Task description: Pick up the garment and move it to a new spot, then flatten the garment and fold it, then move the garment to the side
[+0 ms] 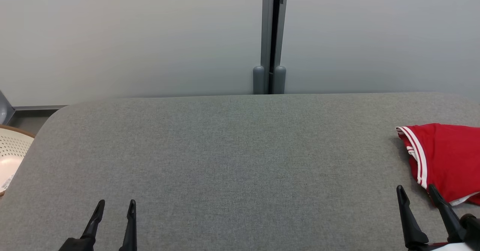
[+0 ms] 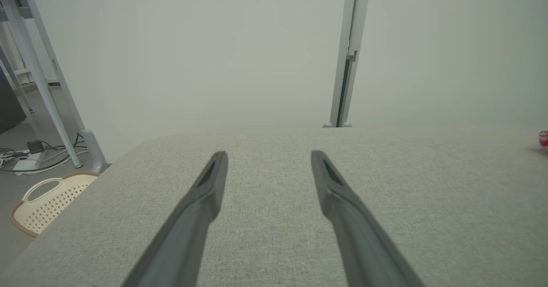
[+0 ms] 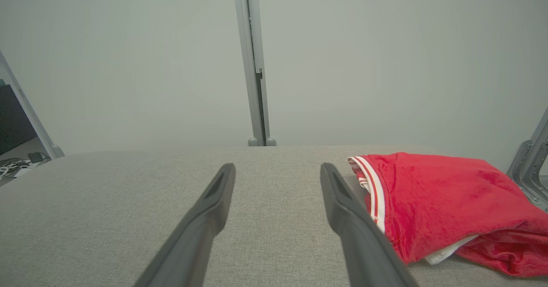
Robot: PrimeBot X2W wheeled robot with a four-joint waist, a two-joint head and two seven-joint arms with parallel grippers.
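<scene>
A red garment with white stripes along one hem lies bunched at the right edge of the grey padded table, partly cut off by the head view's border. In the right wrist view the garment sits just right of my right finger. My right gripper stands open at the lower right, its fingertips close beside the garment's near left edge, with nothing between them. At the lower left my left gripper is open and empty, far from the garment. A sliver of the garment shows at the far right of the left wrist view.
A cream perforated basket sits on the floor off the table's left edge. A grey partition wall with a vertical post runs behind the table. A metal frame leg and cables lie on the floor to the left.
</scene>
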